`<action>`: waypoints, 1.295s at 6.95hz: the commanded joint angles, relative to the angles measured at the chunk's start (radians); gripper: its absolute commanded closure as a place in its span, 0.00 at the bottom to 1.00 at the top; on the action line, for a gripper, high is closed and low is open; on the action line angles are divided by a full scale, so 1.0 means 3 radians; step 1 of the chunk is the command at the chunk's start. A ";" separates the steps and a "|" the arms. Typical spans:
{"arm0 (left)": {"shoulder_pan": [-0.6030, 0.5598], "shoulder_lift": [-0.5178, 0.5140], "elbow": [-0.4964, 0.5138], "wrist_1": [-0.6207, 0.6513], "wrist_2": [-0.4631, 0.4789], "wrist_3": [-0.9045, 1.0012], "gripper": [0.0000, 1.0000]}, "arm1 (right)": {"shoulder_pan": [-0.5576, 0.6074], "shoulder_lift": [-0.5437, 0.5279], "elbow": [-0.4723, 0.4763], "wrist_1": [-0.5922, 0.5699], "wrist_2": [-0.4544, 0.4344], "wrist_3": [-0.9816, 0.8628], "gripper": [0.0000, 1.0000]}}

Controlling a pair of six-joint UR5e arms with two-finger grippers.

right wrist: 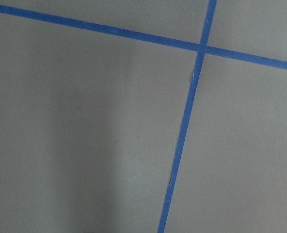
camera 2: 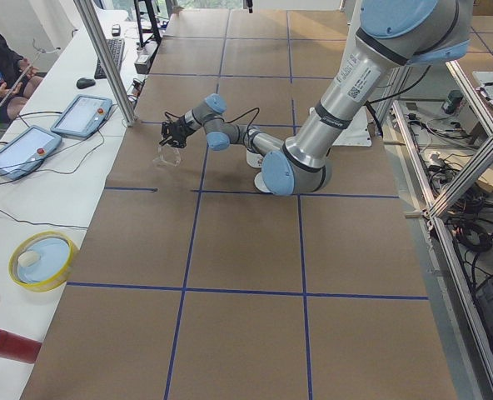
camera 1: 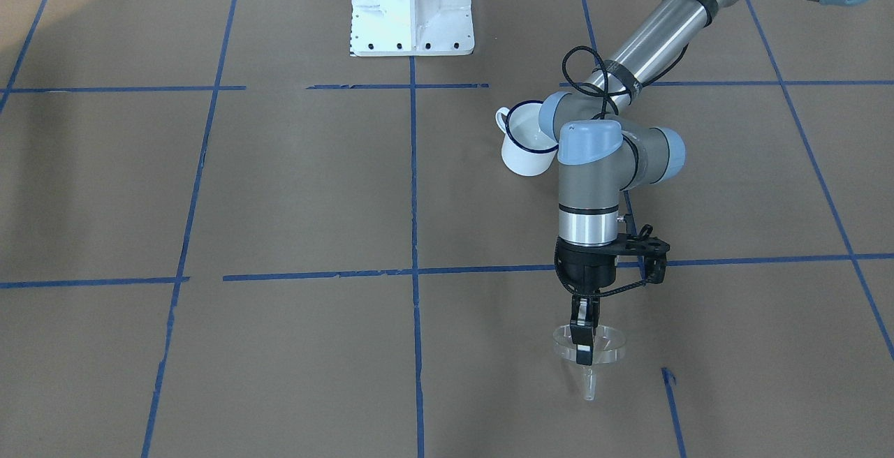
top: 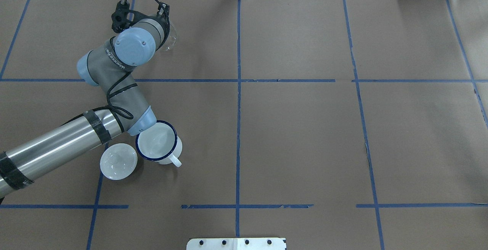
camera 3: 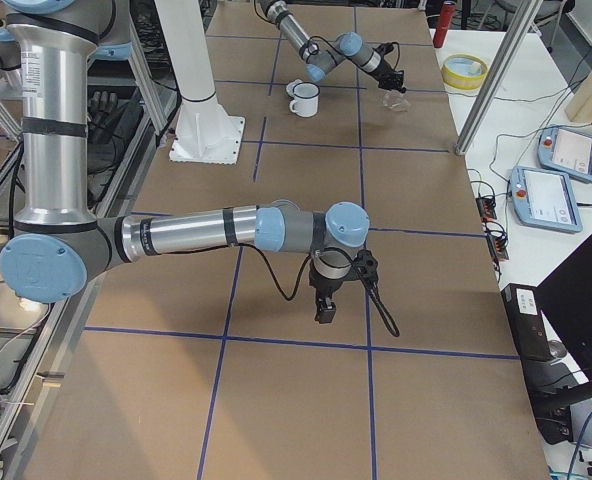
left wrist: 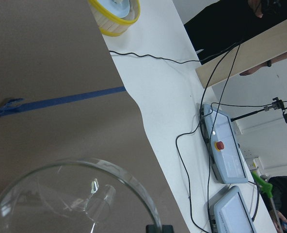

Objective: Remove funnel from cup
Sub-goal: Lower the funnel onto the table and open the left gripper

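The clear funnel [camera 1: 599,353] is out of the cup, tilted, with its spout [camera 1: 590,387] pointing toward the table's far edge. My left gripper [camera 1: 583,346] is shut on the funnel's rim and holds it low over the brown table; I cannot tell if it touches. The funnel's bowl fills the lower left of the left wrist view [left wrist: 71,199]. The white enamel cup [camera 1: 525,138] with the dark blue rim stands upright near the left arm's elbow, also in the overhead view [top: 158,143]. My right gripper [camera 3: 324,305] hangs over bare table far away; I cannot tell if it is open.
A white round lid [top: 118,161] lies beside the cup. The table's far edge is close to the funnel, with a yellow-rimmed bowl [left wrist: 115,14] and two teach pendants [camera 2: 80,117] on the white bench. The robot base [camera 1: 412,8] stands at the table's edge.
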 commanded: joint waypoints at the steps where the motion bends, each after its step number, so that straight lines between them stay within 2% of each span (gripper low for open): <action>1: -0.0002 -0.0004 -0.0004 -0.0023 -0.0020 0.0296 0.24 | 0.0000 0.0000 0.0000 0.0000 0.0000 0.0000 0.00; 2: -0.0027 0.0001 -0.0111 -0.0013 -0.0030 0.0571 0.01 | 0.0000 0.0000 0.0000 0.0000 0.0000 0.0000 0.00; 3: -0.0078 0.0057 -0.0380 0.0099 -0.0233 0.0903 0.01 | 0.0000 0.0000 0.0000 0.0000 0.0000 0.0000 0.00; 4: -0.0159 0.0290 -0.0859 0.0535 -0.0640 0.1164 0.01 | 0.0000 0.0000 0.0000 0.0000 0.0000 0.0000 0.00; 5: -0.0251 0.0525 -0.1496 0.1081 -0.1064 0.1618 0.01 | 0.0000 0.0000 0.0000 0.0000 0.0000 0.0000 0.00; 6: -0.0288 0.0841 -0.2282 0.1810 -0.1321 0.2245 0.01 | 0.0000 0.0000 -0.0005 0.0000 0.0000 0.0000 0.00; 7: -0.0369 0.1052 -0.2731 0.2263 -0.1577 0.2686 0.01 | 0.0000 0.0000 -0.0005 0.0000 0.0000 0.0000 0.00; 8: -0.0426 0.1464 -0.3130 0.2334 -0.1757 0.3202 0.01 | 0.0000 0.0000 -0.0005 0.0000 0.0000 0.0000 0.00; 9: -0.0502 0.2005 -0.3524 0.2289 -0.2113 0.3617 0.00 | 0.0000 0.0005 0.0000 0.0000 0.0000 0.0000 0.00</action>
